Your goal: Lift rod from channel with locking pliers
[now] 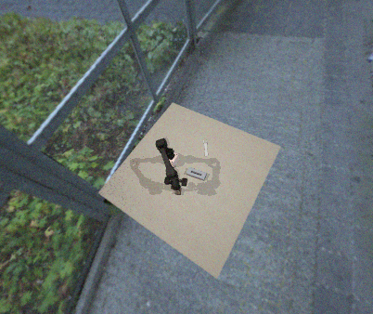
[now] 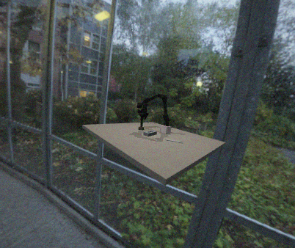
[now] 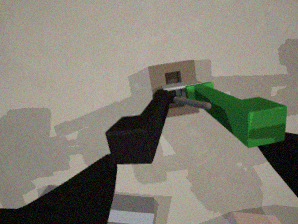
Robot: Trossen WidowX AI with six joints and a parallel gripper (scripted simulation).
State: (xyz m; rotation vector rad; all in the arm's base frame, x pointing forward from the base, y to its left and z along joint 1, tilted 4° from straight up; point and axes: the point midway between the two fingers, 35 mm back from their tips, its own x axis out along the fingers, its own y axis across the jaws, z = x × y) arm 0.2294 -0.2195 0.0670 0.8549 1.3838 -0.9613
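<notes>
gripper wide open, one pair of pliers in its holster

one gripper [image 1: 174, 184] [image 2: 143, 116] [image 3: 187, 152] inspected, on one black arm [image 1: 168, 162] [image 2: 158, 97]. both of its dark fingers stand wide apart, with nothing held. the wrist view finds one pair of locking pliers [image 3: 222, 106] between the fingers' two sides, ungripped. handles counted: two, one black handle [image 3: 134, 139] and one green handle [image 3: 267, 122], spread apart, their larger ends toward the camera. one grey pin [image 3: 192, 103] shows between them. the pliers' lower end is at one tan holster [image 3: 156, 76], itself on the table [image 1: 224, 232] [image 2: 158, 158] [image 3: 40, 50]; the depth of seating cannot be told.

one grey channel block [image 1: 190, 172] [image 2: 150, 134] [image 3: 133, 202] lies flat near the holster, only partly within the wrist view. its dark slot [image 1: 196, 173] shows from above. the rod cannot be made out at this scale, nor any lift confirmed.

also recorded on the table: one pinkish block [image 1: 173, 160] [image 2: 168, 130] [image 3: 255, 219] beside the arm, and one thin pale strip [image 1: 205, 149] [image 2: 174, 141], lying flat, apart from the channel block.
</notes>
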